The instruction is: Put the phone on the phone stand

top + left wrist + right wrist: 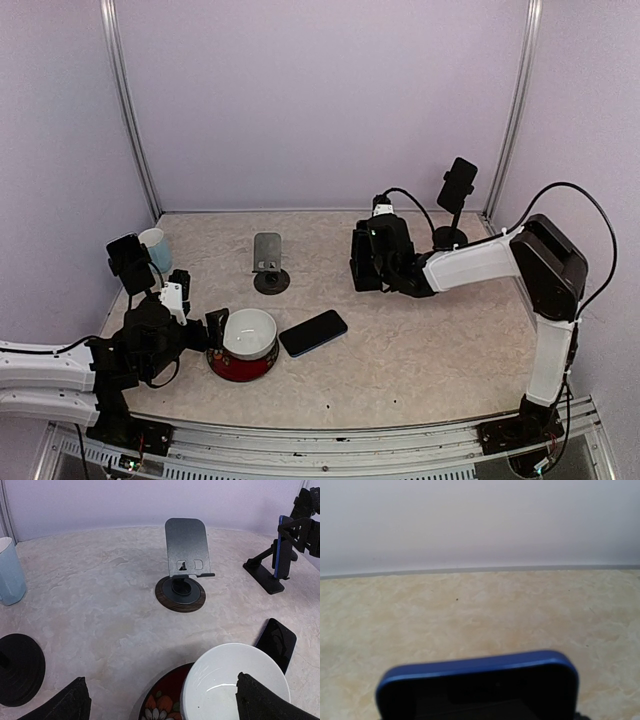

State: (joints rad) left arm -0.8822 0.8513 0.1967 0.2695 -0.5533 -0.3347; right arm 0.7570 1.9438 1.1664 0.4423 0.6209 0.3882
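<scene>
Right gripper (362,262) is partly closed on a blue phone (280,545) and holds it standing up on its edge. It is on a black phone stand, to the right of the grey one. Left gripper (212,332) is wide open and holds nothing, just beside a white bowl (248,335). A dark phone (313,333) lies flat by the bowl.

The grey phone stand (268,262) stands mid-table (430,350), the upright phone (279,550) to its right. Before them sits a bowl (248,330), with a second phone (313,332) just right of it.
</scene>
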